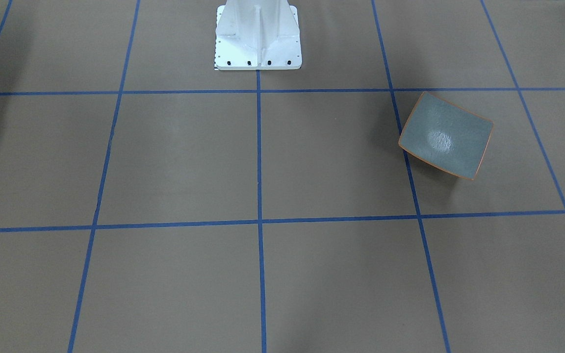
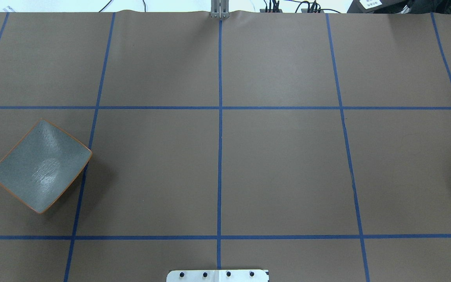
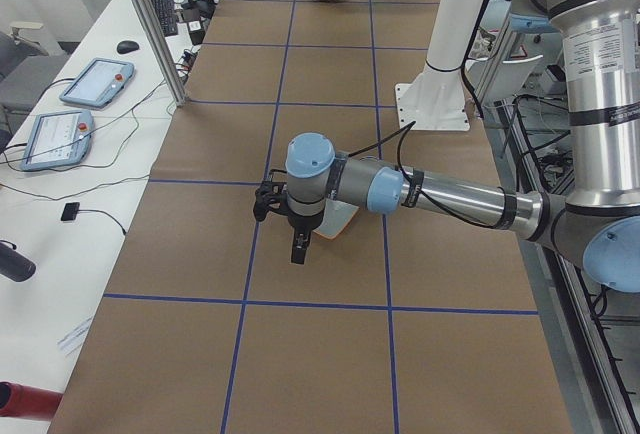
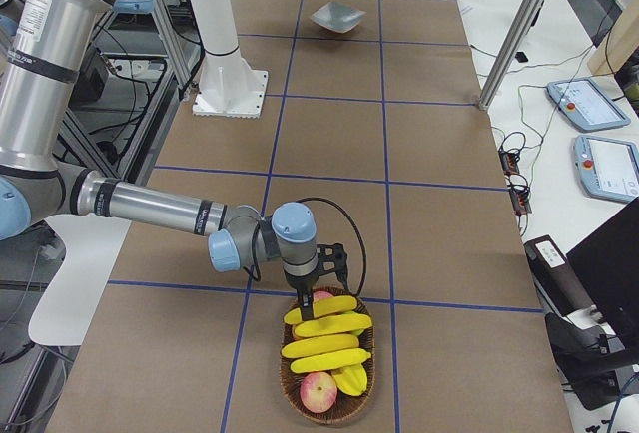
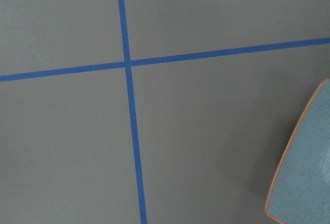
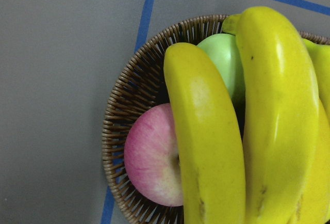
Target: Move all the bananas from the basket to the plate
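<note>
**Yellow bananas (image 4: 327, 333) in the basket (image 4: 286, 378), plate (image 2: 41, 166) far off on the table (image 2: 280, 164)**

Lying side by side across the woven brown basket, close to the table's end on the robot's right. Under them a pink apple (image 6: 152, 162) and a green apple (image 6: 227, 61), both pressed against the nearest bananas in the right wrist view. Also a second pink apple (image 4: 319, 391) at the basket's near rim in the right side view.

Grey-green square plate with a thin orange rim, resting on the table near the opposite end, on the robot's left, well apart from the basket. Glossy patch in its middle. One corner reaching a blue tape line (image 2: 81, 188).

Over the basket's rim on the side toward the plate, the right gripper (image 4: 303, 303), pointing straight down just above the bananas. Touching them or not: cannot tell. Jaws seen only from the side, so spread or pressed together: cannot tell.

Well above the table just beside the plate, the left gripper (image 3: 298, 244), pointing down, with the plate partly hidden behind the arm. Jaws seen here only from the side as well: cannot tell.
</note>
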Available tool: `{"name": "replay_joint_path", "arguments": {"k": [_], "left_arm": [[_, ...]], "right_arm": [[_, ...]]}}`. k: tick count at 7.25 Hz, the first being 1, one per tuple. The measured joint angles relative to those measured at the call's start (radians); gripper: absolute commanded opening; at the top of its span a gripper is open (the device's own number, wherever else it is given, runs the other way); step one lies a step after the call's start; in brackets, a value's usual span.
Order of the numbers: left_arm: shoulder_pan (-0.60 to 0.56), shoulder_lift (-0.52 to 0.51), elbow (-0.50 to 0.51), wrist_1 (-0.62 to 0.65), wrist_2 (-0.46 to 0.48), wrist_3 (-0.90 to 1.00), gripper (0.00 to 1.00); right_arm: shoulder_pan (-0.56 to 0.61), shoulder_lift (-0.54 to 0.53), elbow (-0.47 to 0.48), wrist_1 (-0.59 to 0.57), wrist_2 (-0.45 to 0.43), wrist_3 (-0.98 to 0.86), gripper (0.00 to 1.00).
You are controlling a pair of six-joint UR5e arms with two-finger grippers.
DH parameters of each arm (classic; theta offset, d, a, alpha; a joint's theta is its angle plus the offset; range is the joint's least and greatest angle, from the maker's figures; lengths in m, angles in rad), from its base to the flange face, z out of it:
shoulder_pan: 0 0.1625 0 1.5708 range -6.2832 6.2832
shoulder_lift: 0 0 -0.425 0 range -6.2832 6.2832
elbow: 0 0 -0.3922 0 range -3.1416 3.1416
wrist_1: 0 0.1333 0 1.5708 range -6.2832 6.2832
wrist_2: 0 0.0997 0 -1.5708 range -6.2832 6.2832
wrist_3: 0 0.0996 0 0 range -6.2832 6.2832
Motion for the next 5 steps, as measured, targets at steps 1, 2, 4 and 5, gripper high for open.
{"name": "replay_joint_path", "arguments": {"k": [1, 2, 4, 5], "left_arm": [[0.0, -0.001, -0.001, 0.0, 0.0, 0.0, 1.0], [0.0, -0.001, -0.001, 0.0, 0.0, 0.0, 1.0], [0.0, -0.002, -0.002, 0.0, 0.0, 0.0, 1.0], [0.0, -0.002, -0.002, 0.0, 0.0, 0.0, 1.0]], "right_arm": [[-0.005, 0.004, -0.01, 0.0, 0.0, 0.0, 0.89], [-0.009, 0.007, -0.017, 0.0, 0.0, -0.001, 0.84], [-0.011, 0.009, -0.034, 0.001, -0.003, -0.002, 0.7], [-0.012, 0.01, -0.038, 0.001, -0.005, -0.005, 0.53]]}}
